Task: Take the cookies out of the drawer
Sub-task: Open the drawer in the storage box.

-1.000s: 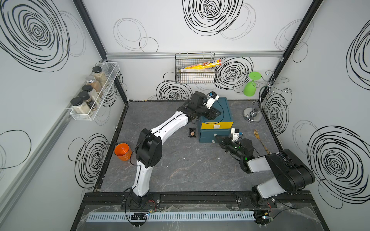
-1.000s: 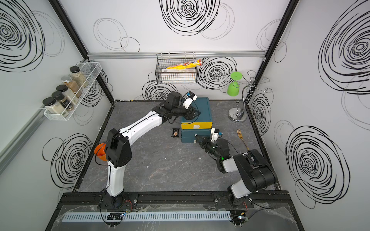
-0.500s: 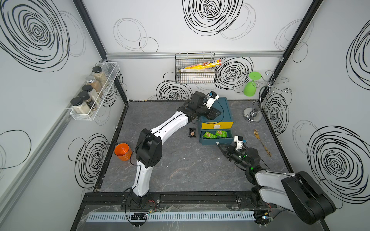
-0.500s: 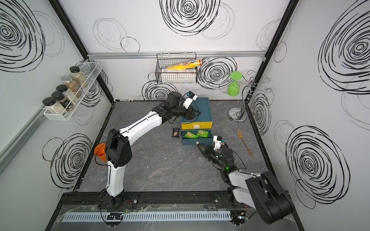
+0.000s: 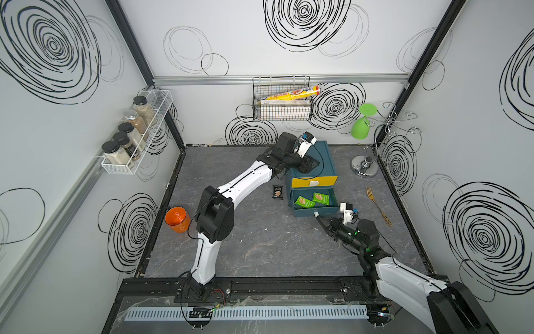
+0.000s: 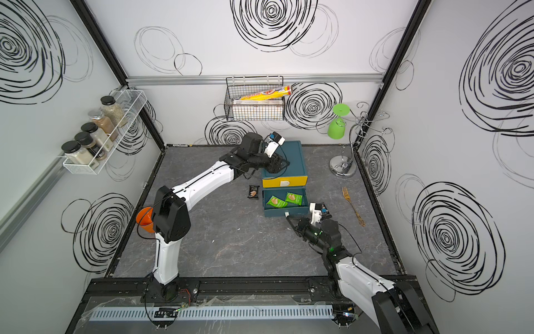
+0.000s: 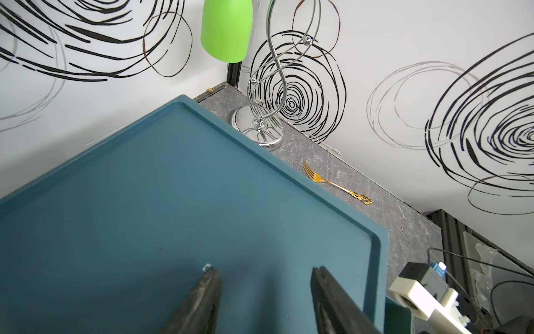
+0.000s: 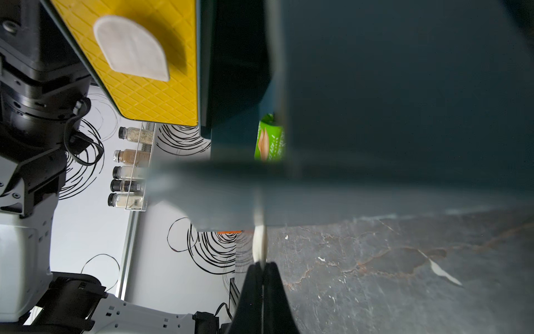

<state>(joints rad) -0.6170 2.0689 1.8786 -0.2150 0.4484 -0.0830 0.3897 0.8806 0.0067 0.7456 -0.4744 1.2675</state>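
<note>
A grey marbled bench (image 5: 260, 245) carries a teal two-drawer cabinet (image 5: 328, 164) near its back wall. The yellow upper drawer (image 5: 313, 181) is closed. The teal lower drawer (image 5: 303, 212) stands pulled out toward the front.

The left arm reaches across the bench, and the left pincer (image 7: 264, 271) sits on the cabinet's flat top with its jaws spread, holding nothing. The right arm comes in low from the front right. The right pincer (image 5: 319, 219) has its jaws pressed together, pinching the white pull tab (image 8: 259, 243) on the lower drawer's front.

Two green cookie packets (image 5: 304, 201) (image 5: 321, 198) lie flat, side by side, inside the open drawer. They are just beyond the drawer's front wall from the right pincer, near it but not touching. In the right wrist view only a sliver of one green packet (image 8: 268, 138) shows past the drawer wall.

A black cookie packet (image 5: 278, 191) lies on the bench just beside the cabinet's left side, outside the drawer, apart from both pincers.

A gold fork (image 5: 375, 205) lies on the bench to the right of the drawer.
</note>
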